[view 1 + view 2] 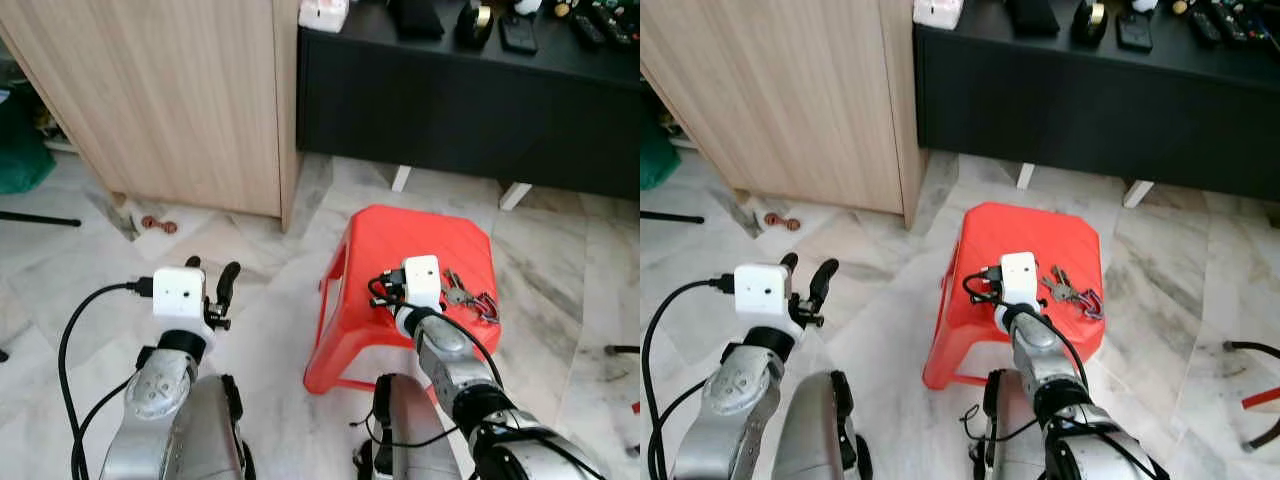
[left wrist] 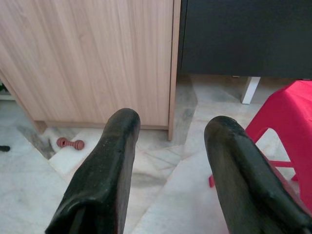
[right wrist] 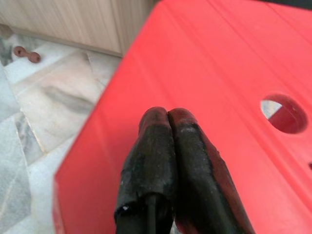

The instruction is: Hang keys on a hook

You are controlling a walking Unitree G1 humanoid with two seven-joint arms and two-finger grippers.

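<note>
Keys (image 1: 468,296) to the right of right tool (image 3: 168,115).

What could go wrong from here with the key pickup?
1. The right gripper is shut over the stool, while the keys lie apart, on its right, so it must open and shift or it grabs nothing.
2. The keys sit near the stool's right edge; a nudge might knock them to the floor.
3. The left gripper hangs open over the floor, too far away to help.

We see a red plastic stool (image 1: 400,250) on a marble floor (image 1: 250,270), near a light wooden cabinet (image 1: 180,100) and a black sideboard (image 1: 450,100); a small reddish toy (image 1: 157,224) lies by the cabinet.
</note>
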